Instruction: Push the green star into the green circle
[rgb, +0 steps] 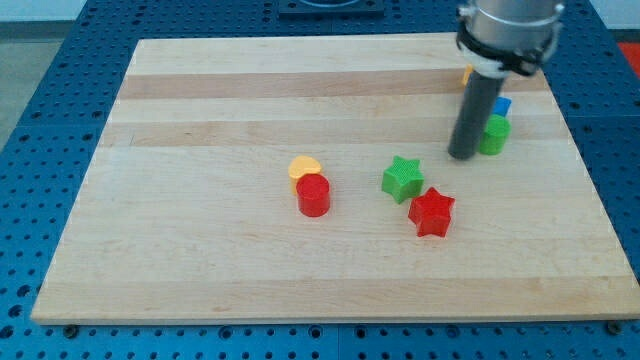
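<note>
The arm carries no jaws, so there is nothing to open, close or grip; contact is made only by my tip (462, 156), which rests on the wooden board (200, 260) toward the view's upper right. The green star (402, 178) lies near the board's centre, down and to the view's left of my tip and clear of it. The green circle (493, 134) stands just beside my tip on its right, partly hidden by the rod, with a blue block (502, 105) of unclear shape close above it and an orange block (467, 74) mostly hidden behind the rod. The first risk is the tip's own position: it stands between star and target, so a careless move toward the star's far side may brush the green circle and shift it, or nudge it into the blue block. The second risk is the red star (431, 211), which sits close to the green star's lower right, perhaps touching; a push starting from the lower side would probably drag it along or deflect the green star off line. The star's points also make it likely to rotate and slip off the tip if contact is off-centre. The red cylinder (313, 195) and yellow heart (305, 166), touching each other at the view's left, appear well outside the likely path.
</note>
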